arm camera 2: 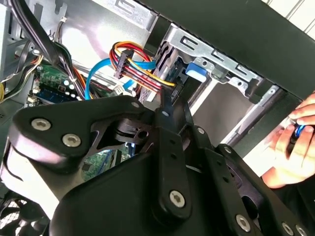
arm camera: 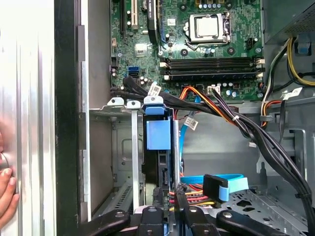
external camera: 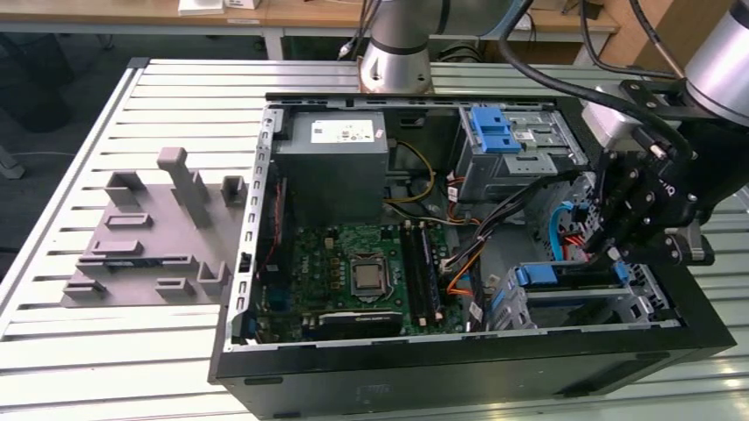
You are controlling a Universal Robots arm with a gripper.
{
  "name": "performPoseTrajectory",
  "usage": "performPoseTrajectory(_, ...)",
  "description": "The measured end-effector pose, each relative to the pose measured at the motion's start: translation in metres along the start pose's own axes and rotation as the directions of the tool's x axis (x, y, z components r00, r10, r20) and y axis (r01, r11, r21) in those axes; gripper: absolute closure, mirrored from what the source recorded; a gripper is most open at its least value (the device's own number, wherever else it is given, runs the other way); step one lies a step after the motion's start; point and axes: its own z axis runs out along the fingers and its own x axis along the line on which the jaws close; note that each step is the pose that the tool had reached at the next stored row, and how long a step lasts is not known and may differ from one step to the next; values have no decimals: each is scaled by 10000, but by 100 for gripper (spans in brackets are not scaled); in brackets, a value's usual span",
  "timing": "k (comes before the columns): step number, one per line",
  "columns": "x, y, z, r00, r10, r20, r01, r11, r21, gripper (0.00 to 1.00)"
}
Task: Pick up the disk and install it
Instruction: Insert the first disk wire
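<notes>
We had the gripper (external camera: 626,230) down inside the computer case (external camera: 468,368), tight between its wall and the cables (arm camera: 256,132). Jaws were nearly shut at the end of the disk (arm camera: 158,135), which stood on edge in the drive cage (arm camera: 120,104). A hand (arm camera 2: 290,147) rested outside the case.
</notes>
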Motion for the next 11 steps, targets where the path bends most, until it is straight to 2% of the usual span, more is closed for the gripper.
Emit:
performPoseTrajectory(2,0,0,-4,10000,0,4,0,10000,0,78)
performPoseTrajectory(3,0,0,-4,10000,-1,4,1,10000,0,84)
performPoseTrajectory(4,0,3,-4,10000,-2,6,2,10000,4,84)
performPoseTrajectory(5,2,7,-5,10000,-3,8,3,10000,21,89)
performPoseTrajectory(7,3,10,-4,10000,-4,11,3,10000,53,89)
performPoseTrajectory(11,2,11,-4,10000,-4,12,4,10000,57,89)
